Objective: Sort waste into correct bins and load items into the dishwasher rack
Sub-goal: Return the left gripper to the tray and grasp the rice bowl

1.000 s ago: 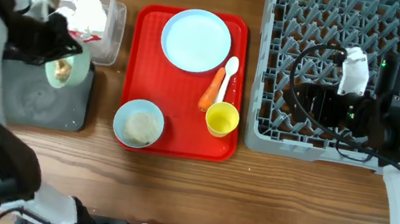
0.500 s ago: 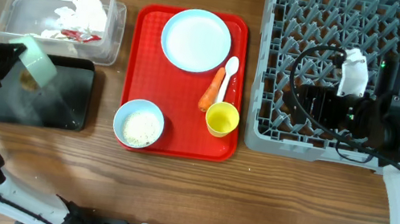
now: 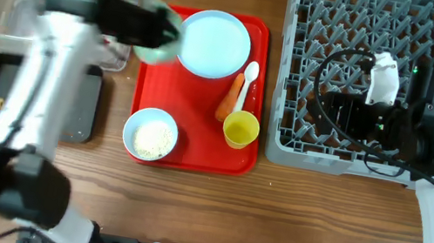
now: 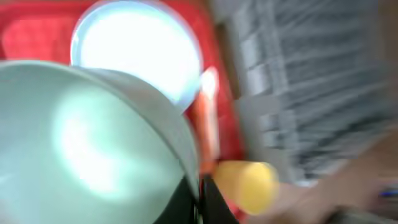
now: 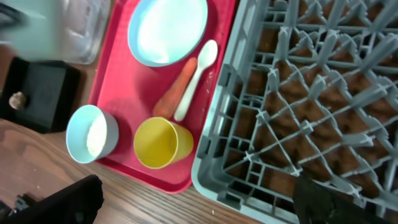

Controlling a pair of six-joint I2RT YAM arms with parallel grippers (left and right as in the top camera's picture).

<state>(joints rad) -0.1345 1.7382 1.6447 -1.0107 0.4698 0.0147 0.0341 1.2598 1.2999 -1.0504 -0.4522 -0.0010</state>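
My left fingers (image 4: pixel 214 202) are clamped on the rim of the pale bowl (image 3: pixel 157 28), which looks empty and hangs over the red tray's (image 3: pixel 195 149) left edge, just beside the plate (image 3: pixel 212 43). The rack (image 3: pixel 283 146) lies to the bowl's right, across that tray. My right fingers (image 5: pixel 62 199) are spread apart over the rack, holding nothing, so that arm is nearer to it.

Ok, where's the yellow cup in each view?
Overhead: yellow cup at the red tray's lower right corner.
Left wrist: yellow cup, blurred, bottom edge right of centre.
Right wrist: yellow cup lower left of centre.
Shared landmark: the pale blue plate, in all three.
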